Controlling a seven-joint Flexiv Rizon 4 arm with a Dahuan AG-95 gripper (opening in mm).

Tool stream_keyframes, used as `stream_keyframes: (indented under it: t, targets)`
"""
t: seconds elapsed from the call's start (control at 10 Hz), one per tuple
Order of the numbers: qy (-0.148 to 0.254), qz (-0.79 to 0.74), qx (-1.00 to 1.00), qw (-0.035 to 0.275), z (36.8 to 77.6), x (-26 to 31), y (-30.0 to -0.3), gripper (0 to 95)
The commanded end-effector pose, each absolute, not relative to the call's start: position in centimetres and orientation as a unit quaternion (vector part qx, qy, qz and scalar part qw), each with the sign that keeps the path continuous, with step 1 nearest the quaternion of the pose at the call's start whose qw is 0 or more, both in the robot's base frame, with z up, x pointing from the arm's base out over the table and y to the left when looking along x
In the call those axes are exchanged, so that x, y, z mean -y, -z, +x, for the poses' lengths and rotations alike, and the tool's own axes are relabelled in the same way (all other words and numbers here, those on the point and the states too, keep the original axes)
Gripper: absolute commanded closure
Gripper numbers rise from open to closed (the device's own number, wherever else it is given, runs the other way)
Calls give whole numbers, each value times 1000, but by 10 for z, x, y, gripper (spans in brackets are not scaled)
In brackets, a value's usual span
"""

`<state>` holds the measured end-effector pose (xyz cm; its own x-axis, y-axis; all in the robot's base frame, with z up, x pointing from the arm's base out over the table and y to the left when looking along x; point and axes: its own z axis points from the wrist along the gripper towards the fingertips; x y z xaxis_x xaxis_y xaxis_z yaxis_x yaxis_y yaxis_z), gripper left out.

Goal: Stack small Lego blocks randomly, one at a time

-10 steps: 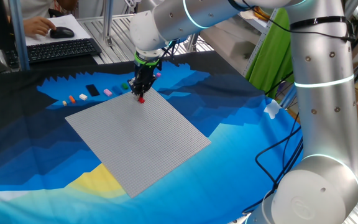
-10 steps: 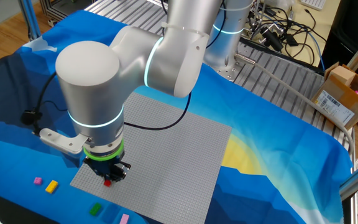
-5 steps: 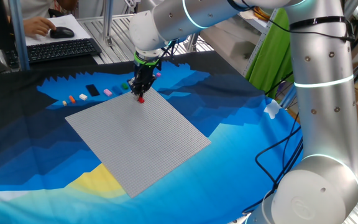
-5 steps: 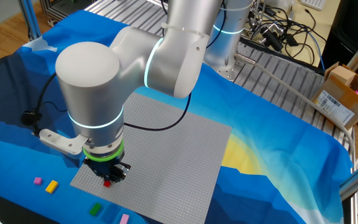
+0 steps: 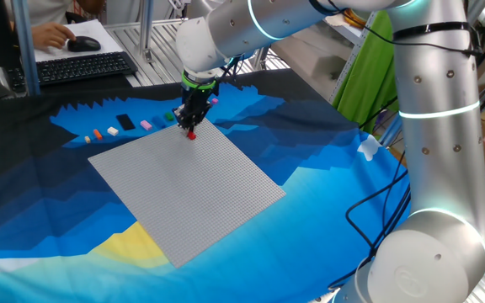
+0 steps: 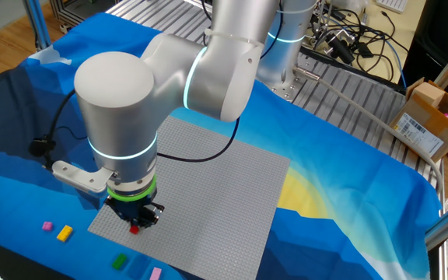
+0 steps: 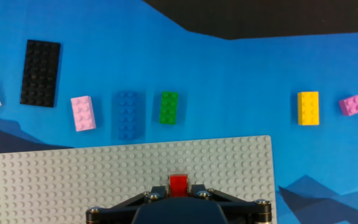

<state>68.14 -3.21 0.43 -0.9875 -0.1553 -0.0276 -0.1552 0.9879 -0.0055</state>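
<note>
On the grey baseplate (image 7: 73,177), the gripper (image 7: 179,188) pinches a red brick (image 7: 179,183), its lower half hidden; no writing is legible.

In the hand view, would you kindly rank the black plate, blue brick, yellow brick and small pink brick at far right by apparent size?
1. black plate
2. blue brick
3. yellow brick
4. small pink brick
All lie flat on the same cloth, so the order seems reliable.

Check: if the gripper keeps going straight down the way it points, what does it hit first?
The gripper points straight down, shut on the red block. Directly beneath is the grey baseplate, so it likely meets that first; whether the block already touches the studs is unclear.
</note>
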Motion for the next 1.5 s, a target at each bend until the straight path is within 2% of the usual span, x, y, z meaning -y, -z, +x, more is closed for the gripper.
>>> stream_keyframes:
  t: [0.1, 1.0, 1.1, 1.5]
  targets:
    - [4, -75, -997, 13, 682, 32, -4, 760]
    - [5, -73, -997, 16, 679, 35, -16, 760]
    - [4, -72, -997, 17, 679, 34, -17, 950]
    - [3, -68, -998, 14, 679, 31, -18, 950]
